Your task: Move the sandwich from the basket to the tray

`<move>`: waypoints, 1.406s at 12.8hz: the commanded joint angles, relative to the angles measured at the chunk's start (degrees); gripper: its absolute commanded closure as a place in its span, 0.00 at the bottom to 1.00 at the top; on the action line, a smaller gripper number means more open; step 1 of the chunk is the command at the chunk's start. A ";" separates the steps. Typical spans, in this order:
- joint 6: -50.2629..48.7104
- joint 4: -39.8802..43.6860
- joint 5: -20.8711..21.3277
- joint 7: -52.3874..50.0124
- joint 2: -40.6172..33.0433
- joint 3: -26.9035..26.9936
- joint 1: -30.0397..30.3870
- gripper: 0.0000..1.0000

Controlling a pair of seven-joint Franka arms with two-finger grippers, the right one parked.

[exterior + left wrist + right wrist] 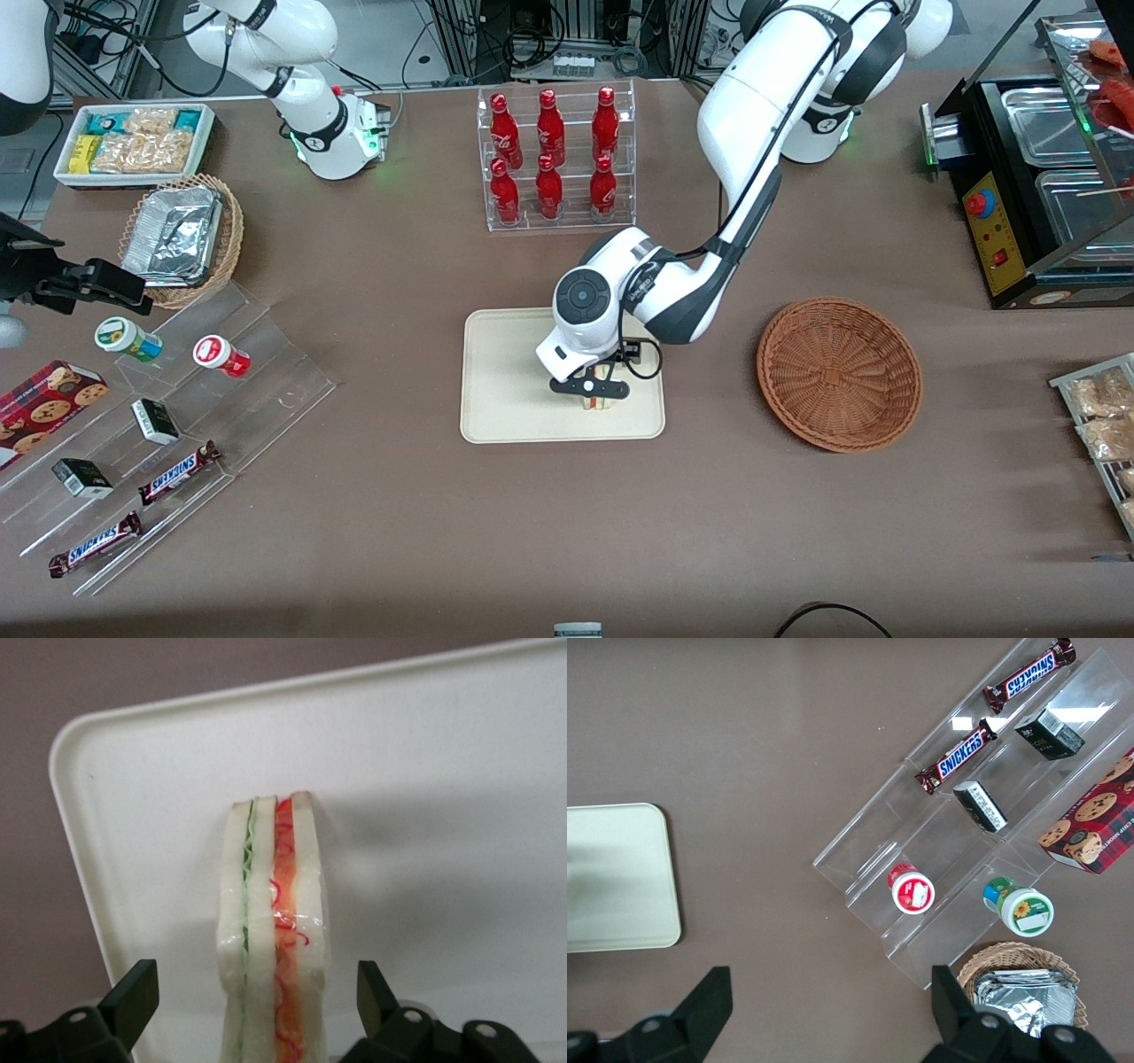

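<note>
One sandwich (270, 930) is what I have on the tray (505, 390), standing on edge with its striped cut face toward my wrist camera; green filling runs down one seam, red-pink down the other. Its long axis runs along the gripper's line of sight, from between the fingers toward the tray's middle. In the front view it shows as a small wedge (598, 401) under the wrist, on the part of the tray nearer the basket (839, 373).

I see the gripper (592, 390) low over the sandwich with its fingers (133, 992) spread wide; there is a clear gap between each pad and the bread, so it holds nothing.

The basket sits empty beside the tray, toward the working arm's end of the table. Farther from the front camera than the tray stands a clear rack of red bottles (554, 159). Toward the parked arm's end, a stepped acrylic display carries two bars reading SNICKERS (177, 472), small dark cartons and a cookie box (44, 408).
</note>
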 commanded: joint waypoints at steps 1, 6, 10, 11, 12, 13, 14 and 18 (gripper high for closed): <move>-1.25 0.14 0.28 -1.09 -3.02 0.38 1.20 0.00; -8.00 -0.47 -0.60 7.09 -11.71 0.20 9.72 0.00; -14.68 -0.56 -0.60 7.70 -17.07 0.11 17.71 0.00; -16.00 -0.56 -0.77 8.92 -18.04 0.11 19.12 0.00; -17.49 -0.56 -1.56 10.85 -19.10 0.11 20.97 0.00; -19.07 -0.47 -2.35 12.87 -20.15 0.11 23.16 0.00; -21.09 -0.47 -3.05 15.32 -21.47 0.11 25.27 0.00; -28.39 -1.61 -3.76 19.13 -27.44 0.55 30.03 0.00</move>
